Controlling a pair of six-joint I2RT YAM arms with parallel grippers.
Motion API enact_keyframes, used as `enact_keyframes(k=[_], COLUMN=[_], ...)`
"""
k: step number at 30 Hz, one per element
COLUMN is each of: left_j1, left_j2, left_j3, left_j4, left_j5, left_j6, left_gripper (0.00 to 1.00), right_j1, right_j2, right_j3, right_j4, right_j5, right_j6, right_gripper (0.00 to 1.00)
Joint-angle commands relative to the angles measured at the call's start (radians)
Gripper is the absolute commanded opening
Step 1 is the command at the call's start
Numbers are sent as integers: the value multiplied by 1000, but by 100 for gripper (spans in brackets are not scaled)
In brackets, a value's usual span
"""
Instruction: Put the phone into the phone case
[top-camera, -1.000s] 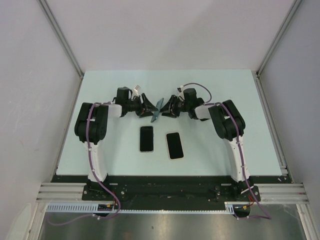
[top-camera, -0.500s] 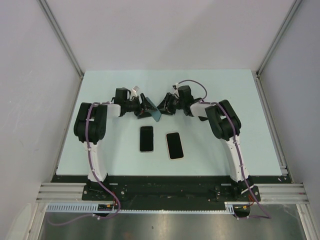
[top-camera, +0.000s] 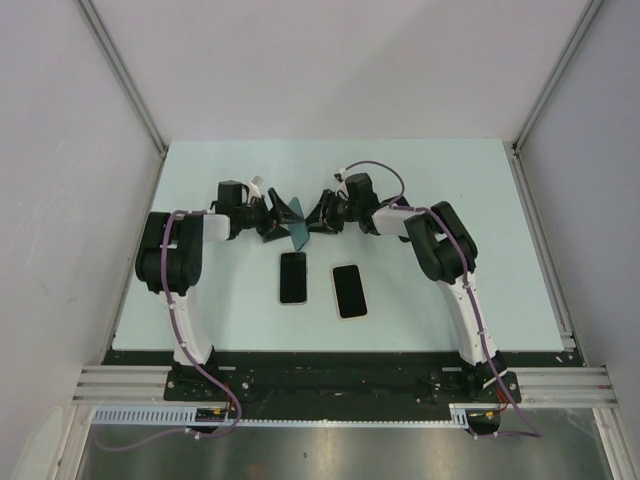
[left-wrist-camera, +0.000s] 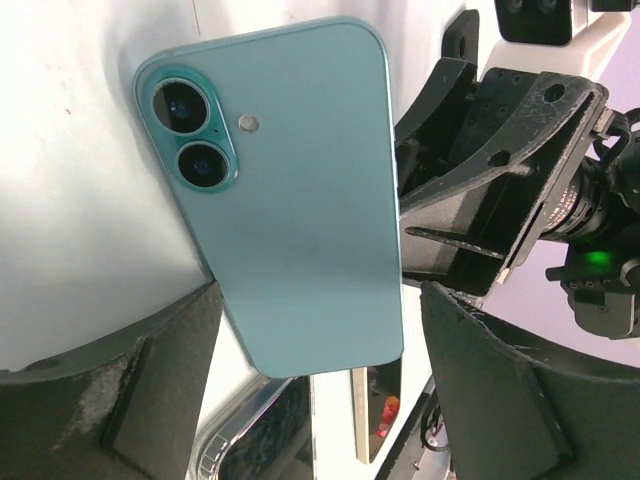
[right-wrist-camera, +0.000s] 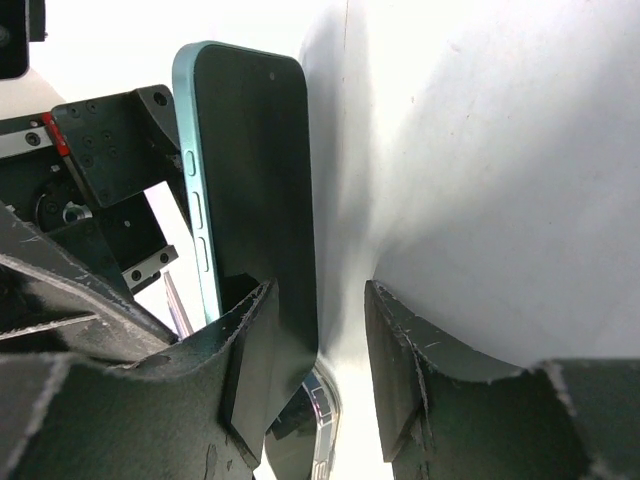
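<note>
The teal phone (top-camera: 297, 226) stands on end above the table between my two grippers. In the left wrist view its back (left-wrist-camera: 290, 200) with two camera lenses faces me, its lower end between the fingers. My left gripper (top-camera: 277, 219) is open around its width. My right gripper (top-camera: 322, 212) is open. In the right wrist view the phone (right-wrist-camera: 255, 180) shows edge-on, its screen beside the left finger (right-wrist-camera: 250, 370), with a gap to the right finger. The clear-rimmed case (top-camera: 293, 277), dark inside, lies flat nearer the bases. It also shows in the left wrist view (left-wrist-camera: 250, 435).
A second dark phone with a pale gold rim (top-camera: 349, 290) lies flat just right of the case. It also shows in the left wrist view (left-wrist-camera: 375, 410). Grey walls stand on three sides of the pale table (top-camera: 200, 180).
Both grippers and the teal phone have shifted left over the last second. The left arm has drawn back and the right gripper has followed. The case and the gold-rimmed phone have not moved.
</note>
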Motion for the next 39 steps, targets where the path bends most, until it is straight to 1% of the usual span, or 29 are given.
enact_keyframes(k=[1,3,5,7,15,21,28,33,39], left_j1=[3,5,3,5,15,25,28,32,55], left_j2=[-74,-74,-80,-84,-87,-93,-93,-93,-97], left_j3=[-20,-21,-24,-23,-11,-6,42,38,35], left_j4=[53,44,36,33,-5,-10,-120,-120,-146], left_j5=[-12,-9,-17,-14,-28,-29,-66,-65,-65], left_j6=[-9,-1,5,14,37,42,105,102,106], left_gripper=[86,87,92,94,95,96,94,90,83], right_j1=[11,14,20,23,36,46,57,63,63], right_j2=[-8,-9,-9,-11,-3,0,5,18,25], right_j3=[33,41,44,53,61,71,90,111,110], right_j4=[-36,-37,-39,-40,4,0,-2,1,4], right_j5=[3,3,3,1,-14,-12,-8,-18,-22], right_j6=[-38,-38,-41,-38,-8,-12,-9,6,14], right_gripper=[45,45,45,45,45,45,44,44,44])
